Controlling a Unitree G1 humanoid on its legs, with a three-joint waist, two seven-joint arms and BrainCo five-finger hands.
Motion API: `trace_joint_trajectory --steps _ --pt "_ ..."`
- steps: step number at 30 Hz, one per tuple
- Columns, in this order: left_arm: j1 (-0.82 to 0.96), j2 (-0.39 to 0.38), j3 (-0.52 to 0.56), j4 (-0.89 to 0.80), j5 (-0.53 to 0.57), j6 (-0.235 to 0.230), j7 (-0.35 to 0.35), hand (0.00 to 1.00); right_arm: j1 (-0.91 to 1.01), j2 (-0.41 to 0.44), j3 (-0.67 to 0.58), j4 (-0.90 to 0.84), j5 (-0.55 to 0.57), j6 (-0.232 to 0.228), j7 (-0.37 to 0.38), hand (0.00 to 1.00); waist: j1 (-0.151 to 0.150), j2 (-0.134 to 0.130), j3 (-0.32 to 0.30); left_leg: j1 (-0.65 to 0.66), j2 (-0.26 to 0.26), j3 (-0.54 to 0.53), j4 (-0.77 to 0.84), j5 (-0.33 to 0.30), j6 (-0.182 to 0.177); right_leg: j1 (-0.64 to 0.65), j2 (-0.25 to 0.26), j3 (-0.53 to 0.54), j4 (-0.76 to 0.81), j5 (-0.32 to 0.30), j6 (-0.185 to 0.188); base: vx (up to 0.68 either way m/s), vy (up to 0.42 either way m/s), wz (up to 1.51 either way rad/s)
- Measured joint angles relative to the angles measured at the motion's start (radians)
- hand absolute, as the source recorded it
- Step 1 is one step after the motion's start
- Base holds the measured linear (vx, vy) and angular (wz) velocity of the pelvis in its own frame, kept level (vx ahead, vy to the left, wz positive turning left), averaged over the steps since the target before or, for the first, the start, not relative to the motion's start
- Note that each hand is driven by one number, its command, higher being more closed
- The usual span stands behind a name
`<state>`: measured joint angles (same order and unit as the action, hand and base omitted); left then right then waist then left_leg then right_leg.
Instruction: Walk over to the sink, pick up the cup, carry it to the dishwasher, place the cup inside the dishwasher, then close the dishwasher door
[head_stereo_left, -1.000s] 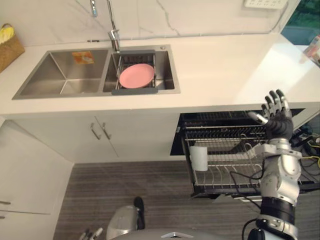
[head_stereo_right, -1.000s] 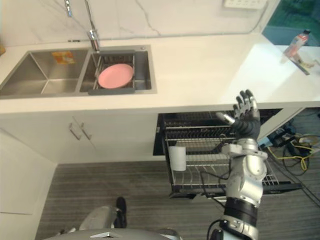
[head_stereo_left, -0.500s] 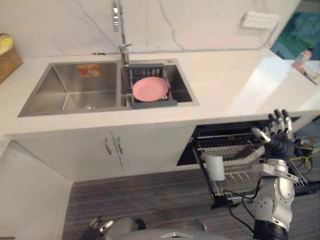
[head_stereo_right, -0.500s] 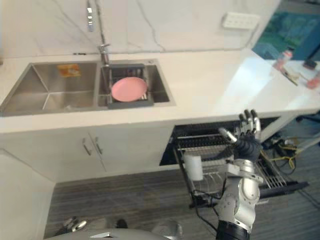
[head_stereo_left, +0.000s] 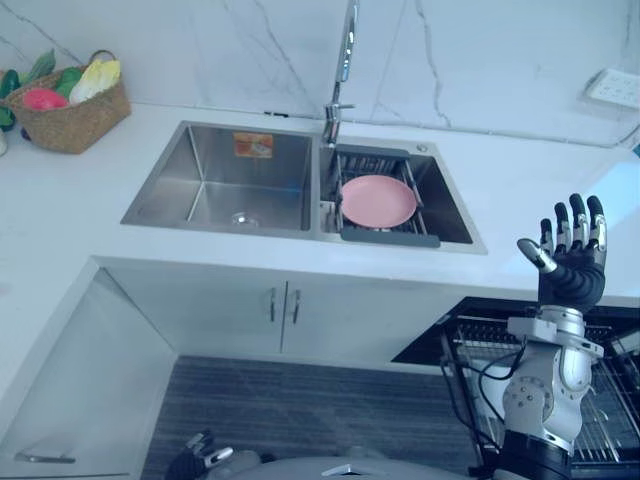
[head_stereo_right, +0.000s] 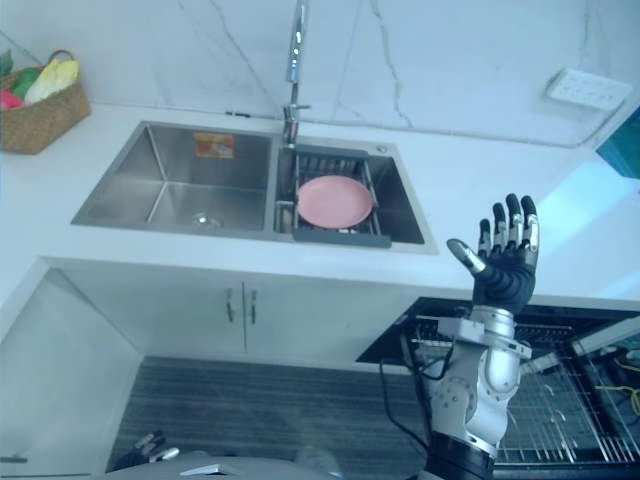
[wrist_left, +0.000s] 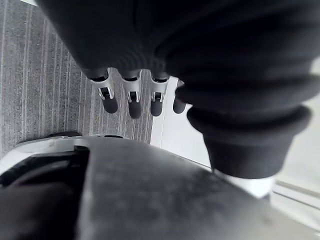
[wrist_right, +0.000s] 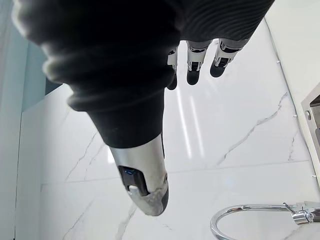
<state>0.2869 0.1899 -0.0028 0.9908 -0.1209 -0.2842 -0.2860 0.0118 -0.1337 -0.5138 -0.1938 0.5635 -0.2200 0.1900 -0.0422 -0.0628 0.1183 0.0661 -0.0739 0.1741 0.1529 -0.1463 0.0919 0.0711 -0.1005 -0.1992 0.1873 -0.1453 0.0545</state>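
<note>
White counter (head_stereo_left: 80, 205) runs from 9 to 3 o'clock, with a marbled wall (head_stereo_left: 200, 50) behind it. We see the right hand (head_stereo_left: 572, 272) raised at 4 o'clock, fingers straight and spread, thumb out, holding and touching nothing. Left hand (wrist_left: 131, 97) hangs at 7 o'clock over the striped floor (head_stereo_left: 300, 410), fingers relaxed, empty. Dishwasher rack (head_stereo_right: 565, 420) is pulled out at 5 o'clock, partly behind the right arm and cut by the frame edge. Cup: we cannot tell where it is; neither hand has it. Sink (head_stereo_left: 220, 185) at 11 o'clock has a pink plate (head_stereo_left: 378, 200) on a drainer (head_stereo_left: 388, 238). Basket (head_stereo_left: 75, 118) at 10 o'clock.
</note>
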Motion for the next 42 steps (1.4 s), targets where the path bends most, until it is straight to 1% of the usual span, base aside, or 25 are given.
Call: trace_joint_trajectory --steps 7,10,12,13,14,15,16,17,19,21,22,23,25,27,28,31,33,34,36,37,38,39,40,41,42 --pt "0.002 -0.003 -0.009 0.001 0.040 0.000 0.026 0.00 0.051 0.002 0.004 -0.070 -0.013 -0.002 -0.028 0.00 -0.008 0.011 -0.011 0.041 -0.006 0.021 -0.064 0.023 0.001 0.004 0.007 0.040 -0.013 0.010 0.005 0.00 0.012 -0.12" --pt "0.004 -0.004 -0.022 0.002 0.050 -0.002 0.043 0.00 0.081 0.003 0.035 -0.071 -0.011 -0.002 -0.028 0.00 -0.014 0.025 -0.014 0.033 0.008 0.048 -0.029 -0.001 -0.010 -0.003 0.021 0.074 -0.005 0.008 0.003 -0.01 -0.029 -0.26" --pt "0.004 -0.019 -0.022 0.002 0.066 -0.011 0.058 0.00 0.106 0.004 0.065 -0.084 -0.008 -0.002 -0.027 0.00 -0.014 0.056 -0.010 -0.034 0.058 0.076 0.130 -0.105 -0.050 -0.018 0.054 0.102 0.039 -0.025 -0.012 -0.05 -0.065 -0.40" --pt "0.004 -0.029 -0.020 0.002 0.065 -0.011 0.062 0.00 0.111 0.005 0.075 -0.093 -0.006 -0.002 -0.027 0.00 -0.012 0.062 -0.010 -0.043 0.070 0.083 0.169 -0.126 -0.070 -0.022 0.063 0.111 0.052 -0.036 -0.019 -0.02 -0.057 -0.32" --pt "0.003 -0.034 -0.015 0.002 0.063 -0.011 0.063 0.00 0.129 0.007 0.092 -0.122 0.000 -0.003 -0.027 0.00 -0.016 0.071 -0.005 -0.086 0.098 0.091 0.298 -0.143 -0.100 -0.025 0.069 0.135 0.074 -0.053 -0.027 -0.01 -0.015 -0.18" --pt "0.003 -0.042 0.000 -0.001 0.052 -0.012 0.062 0.00 0.138 0.006 0.098 -0.141 0.002 -0.004 -0.029 0.00 -0.018 0.076 -0.002 -0.150 0.125 0.088 0.432 -0.134 -0.112 -0.035 0.070 0.136 0.097 -0.067 -0.031 -0.01 -0.015 -0.22" --pt "0.002 -0.053 0.029 -0.012 0.034 -0.014 0.065 0.00 0.144 0.007 0.102 -0.170 0.002 -0.008 -0.028 0.00 -0.016 0.075 0.011 -0.229 0.152 0.069 0.619 -0.089 -0.135 -0.032 0.068 0.158 0.122 -0.083 -0.035 -0.02 -0.010 -0.23" --pt "0.003 -0.058 0.036 -0.014 0.034 -0.013 0.067 0.00 0.143 0.007 0.102 -0.175 0.002 -0.010 -0.028 0.00 -0.014 0.080 0.012 -0.240 0.157 0.065 0.646 -0.076 -0.138 -0.031 0.068 0.163 0.122 -0.084 -0.034 0.02 0.019 -0.37" --pt "0.013 -0.075 0.047 -0.029 0.023 -0.013 0.081 0.00 0.138 0.009 0.110 -0.178 0.008 -0.040 -0.033 0.00 0.001 0.095 0.019 -0.271 0.166 0.014 0.682 -0.140 -0.153 0.000 0.067 0.200 0.115 -0.089 -0.028 0.06 0.072 -0.49" --pt "0.016 -0.080 0.051 -0.039 0.023 -0.014 0.090 0.00 0.125 0.008 0.117 -0.171 0.032 -0.044 -0.052 0.00 0.018 0.096 0.019 -0.267 0.166 -0.029 0.531 -0.157 -0.169 0.000 0.063 0.250 0.112 -0.096 -0.017 0.09 0.151 -0.80" --pt "0.021 -0.095 0.061 -0.035 0.027 -0.016 0.099 0.00 0.101 0.005 0.128 -0.150 0.038 -0.062 -0.064 0.00 0.018 0.110 0.029 -0.223 0.177 -0.051 0.351 -0.089 -0.171 0.004 0.078 0.289 0.108 -0.107 0.006 0.12 0.201 -0.89" --pt "0.027 -0.099 0.076 -0.034 0.028 -0.016 0.101 0.00 0.099 0.012 0.131 -0.135 0.039 -0.067 -0.068 0.00 0.022 0.116 0.035 -0.204 0.166 -0.036 0.330 -0.095 -0.154 0.010 0.075 0.315 0.103 -0.107 0.007 0.22 0.239 -0.90" --pt "0.029 -0.081 0.079 -0.036 0.047 -0.028 0.112 0.00 0.095 0.011 0.161 -0.133 0.039 -0.075 -0.067 0.00 0.022 0.078 0.027 -0.182 0.128 -0.004 0.299 -0.104 -0.135 0.002 0.045 0.361 0.107 -0.113 0.025 0.21 0.200 -0.46" --pt "0.027 -0.079 0.077 -0.036 0.066 -0.028 0.133 0.00 0.072 0.008 0.180 -0.131 0.039 -0.092 -0.068 0.00 0.024 0.070 0.021 -0.169 0.112 0.038 0.291 -0.112 -0.079 0.002 0.020 0.382 0.079 -0.107 0.043 0.16 0.176 -0.34" --pt "0.026 -0.079 0.076 -0.036 0.066 -0.028 0.137 0.00 0.066 0.008 0.192 -0.128 0.039 -0.092 -0.068 0.00 0.027 0.069 0.019 -0.164 0.108 0.049 0.284 -0.113 -0.072 0.001 0.013 0.383 0.072 -0.105 0.047 0.21 0.160 -0.46" --pt "0.024 -0.077 0.068 -0.036 0.069 -0.028 0.152 0.00 0.042 0.014 0.237 -0.089 0.039 -0.091 -0.067 0.00 0.033 0.066 0.010 -0.103 0.088 0.091 0.190 -0.093 -0.046 -0.026 -0.009 0.344 0.122 -0.080 0.057 0.21 0.084 -0.39" --pt "0.027 -0.072 0.040 -0.039 0.086 -0.033 0.171 0.00 0.009 0.027 0.279 -0.056 0.037 -0.097 -0.066 0.00 0.037 0.073 0.008 -0.033 0.105 0.143 0.113 -0.073 -0.044 -0.094 -0.032 0.197 0.250 -0.061 0.065 0.21 0.024 -0.55" --pt "0.026 -0.070 0.033 -0.040 0.087 -0.033 0.175 0.00 -0.002 0.027 0.293 -0.040 0.038 -0.101 -0.065 0.00 0.040 0.075 0.005 -0.020 0.113 0.161 0.104 -0.071 -0.045 -0.106 -0.040 0.140 0.266 -0.066 0.052 0.18 -0.018 -0.77" --pt "0.006 -0.060 0.017 -0.041 0.085 -0.032 0.191 0.00 -0.064 0.026 0.350 0.027 0.037 -0.123 -0.064 0.00 0.047 0.081 -0.004 -0.011 0.150 0.189 0.106 -0.071 -0.047 -0.154 -0.069 -0.059 0.230 -0.087 -0.003 0.17 -0.086 -0.68" --pt "-0.006 -0.059 0.016 -0.042 0.084 -0.032 0.191 0.00 -0.075 0.026 0.355 0.031 0.037 -0.126 -0.064 0.00 0.049 0.082 -0.003 -0.011 0.160 0.189 0.107 -0.070 -0.048 -0.161 -0.068 -0.091 0.197 -0.081 -0.012 0.15 -0.149 -0.42" --pt "-0.025 -0.051 0.006 -0.051 0.084 -0.032 0.191 0.00 -0.093 0.026 0.356 0.037 0.037 -0.137 -0.064 0.00 0.053 0.085 -0.001 -0.010 0.175 0.189 0.108 -0.068 -0.052 -0.172 -0.070 -0.130 0.112 -0.032 -0.039 0.15 -0.181 -0.31" --pt "-0.033 -0.047 0.003 -0.071 0.083 -0.032 0.191 0.00 -0.119 0.026 0.356 0.047 0.035 -0.149 -0.064 0.00 0.057 0.069 -0.001 0.008 0.183 0.191 0.110 -0.074 -0.076 -0.173 -0.076 -0.150 0.027 0.089 -0.061 0.15 -0.187 -0.32" --pt "-0.033 -0.043 0.003 -0.080 0.083 -0.033 0.191 0.00 -0.132 0.027 0.356 0.053 0.034 -0.153 -0.064 0.00 0.060 0.064 0.001 0.022 0.183 0.193 0.110 -0.084 -0.097 -0.172 -0.082 -0.152 0.000 0.184 -0.056 0.18 -0.241 -0.28" --pt "-0.043 -0.057 0.002 -0.077 0.083 -0.029 0.190 0.00 -0.145 0.018 0.353 0.058 0.025 -0.157 -0.066 0.00 0.059 0.089 0.006 0.043 0.211 0.184 0.109 -0.101 -0.129 -0.149 -0.052 -0.142 0.000 0.188 -0.006 0.14 -0.188 -0.28" --pt "-0.038 -0.073 0.020 -0.077 0.075 -0.026 0.196 0.00 -0.145 0.009 0.354 0.055 0.019 -0.157 -0.067 0.00 0.062 0.098 0.004 0.046 0.226 0.182 0.101 -0.099 -0.138 -0.147 -0.031 -0.136 -0.013 0.188 -0.011 0.14 -0.202 -0.26"
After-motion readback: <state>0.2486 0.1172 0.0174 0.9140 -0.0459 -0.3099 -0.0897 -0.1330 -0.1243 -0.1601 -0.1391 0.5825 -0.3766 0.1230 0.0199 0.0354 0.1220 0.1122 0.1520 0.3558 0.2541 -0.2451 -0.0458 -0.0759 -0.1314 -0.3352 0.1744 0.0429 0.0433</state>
